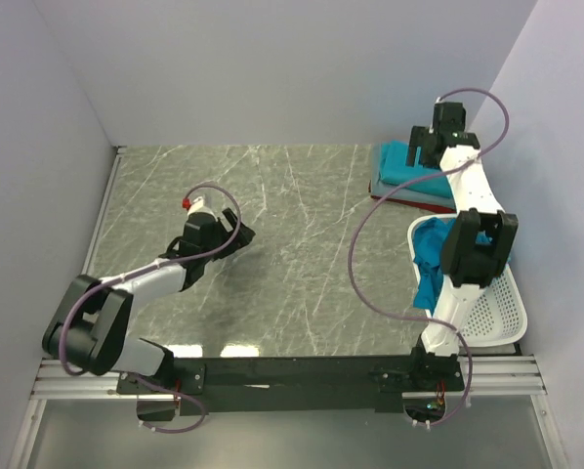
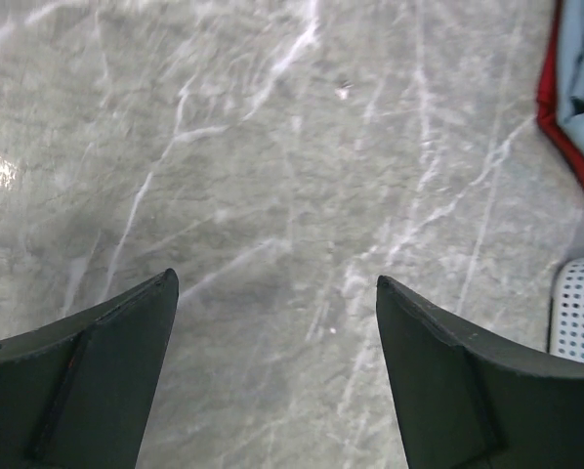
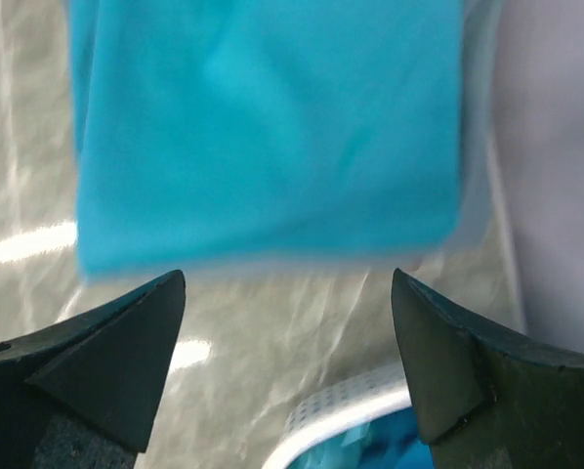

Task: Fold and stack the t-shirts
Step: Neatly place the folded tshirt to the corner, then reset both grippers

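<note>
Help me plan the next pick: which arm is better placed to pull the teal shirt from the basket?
Right, probably. The basket holding the crumpled teal shirt sits beside the right arm, whose open right gripper hangs over the folded stack just beyond. The left gripper is across the table.

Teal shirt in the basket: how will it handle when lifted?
Probably floppy: the teal shirt lies crumpled and drapes over the basket rim, so it should sag and unfurl from one pinch. Likely light; the hanging part may drag on the rim.
</note>
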`<act>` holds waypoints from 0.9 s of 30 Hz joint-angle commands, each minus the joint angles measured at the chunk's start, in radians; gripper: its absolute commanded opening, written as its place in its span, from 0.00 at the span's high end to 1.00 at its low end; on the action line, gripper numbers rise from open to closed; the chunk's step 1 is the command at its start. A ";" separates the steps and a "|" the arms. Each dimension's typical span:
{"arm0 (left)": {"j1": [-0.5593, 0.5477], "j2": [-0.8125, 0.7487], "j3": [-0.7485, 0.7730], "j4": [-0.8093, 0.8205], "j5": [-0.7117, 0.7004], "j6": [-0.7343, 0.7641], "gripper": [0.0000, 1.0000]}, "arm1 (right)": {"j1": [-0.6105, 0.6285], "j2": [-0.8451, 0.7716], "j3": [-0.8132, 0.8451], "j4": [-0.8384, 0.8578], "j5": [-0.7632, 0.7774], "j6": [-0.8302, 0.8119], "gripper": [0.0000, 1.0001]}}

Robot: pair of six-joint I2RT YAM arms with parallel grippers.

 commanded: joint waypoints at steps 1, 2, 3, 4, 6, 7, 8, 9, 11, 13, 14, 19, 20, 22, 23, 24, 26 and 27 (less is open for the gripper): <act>-0.015 -0.093 0.009 -0.037 -0.026 0.037 0.12 | 0.051 -0.230 -0.184 0.136 0.018 0.076 0.08; -0.021 -0.109 0.010 -0.050 -0.035 0.040 0.12 | 0.061 -0.267 -0.236 0.154 0.021 0.086 0.08; -0.024 -0.144 0.012 -0.060 -0.040 0.043 0.12 | 0.087 -0.343 -0.288 0.196 0.020 0.095 0.08; -0.030 -0.162 0.012 -0.089 -0.047 0.048 0.12 | 0.089 -0.383 -0.392 0.219 0.012 0.113 0.08; -0.047 -0.223 0.009 -0.120 -0.073 0.056 0.12 | 0.146 -0.501 -0.503 0.281 -0.028 0.139 0.07; -0.053 -0.245 0.007 -0.134 -0.083 0.056 0.12 | 0.161 -0.540 -0.604 0.302 -0.055 0.165 0.07; -0.062 -0.267 0.003 -0.163 -0.090 0.060 0.12 | 0.175 -0.577 -0.658 0.320 -0.083 0.179 0.07; -0.069 -0.314 -0.007 -0.175 -0.109 0.062 0.12 | 0.186 -0.648 -0.707 0.357 -0.126 0.193 0.07; -0.085 -0.363 -0.020 -0.209 -0.127 0.060 0.12 | 0.230 -0.754 -0.847 0.397 -0.144 0.236 0.07; -0.096 -0.440 -0.043 -0.232 -0.156 0.059 0.12 | 0.284 -0.828 -0.971 0.420 -0.173 0.276 0.07; -0.110 -0.468 -0.050 -0.261 -0.167 0.056 0.12 | 0.307 -0.895 -1.013 0.441 -0.178 0.290 0.07; -0.151 -0.649 -0.063 -0.405 -0.242 0.043 0.12 | 0.425 -1.121 -1.268 0.475 -0.216 0.397 0.07; -0.167 -0.673 -0.062 -0.431 -0.257 0.042 0.11 | 0.451 -1.158 -1.303 0.487 -0.238 0.408 0.07; -0.180 -0.744 -0.054 -0.502 -0.290 0.042 0.11 | 0.468 -1.252 -1.366 0.484 -0.246 0.429 0.07; -0.181 -0.767 -0.051 -0.517 -0.291 0.046 0.11 | 0.474 -1.293 -1.376 0.448 -0.241 0.428 0.06; -0.182 -0.808 -0.042 -0.536 -0.299 0.046 0.10 | 0.474 -1.310 -1.384 0.426 -0.232 0.428 0.06; -0.184 -0.850 -0.027 -0.594 -0.301 0.049 0.09 | 0.476 -1.342 -1.383 0.365 -0.206 0.411 0.06; -0.184 -0.885 -0.019 -0.620 -0.311 0.048 0.09 | 0.477 -1.348 -1.372 0.348 -0.197 0.402 0.06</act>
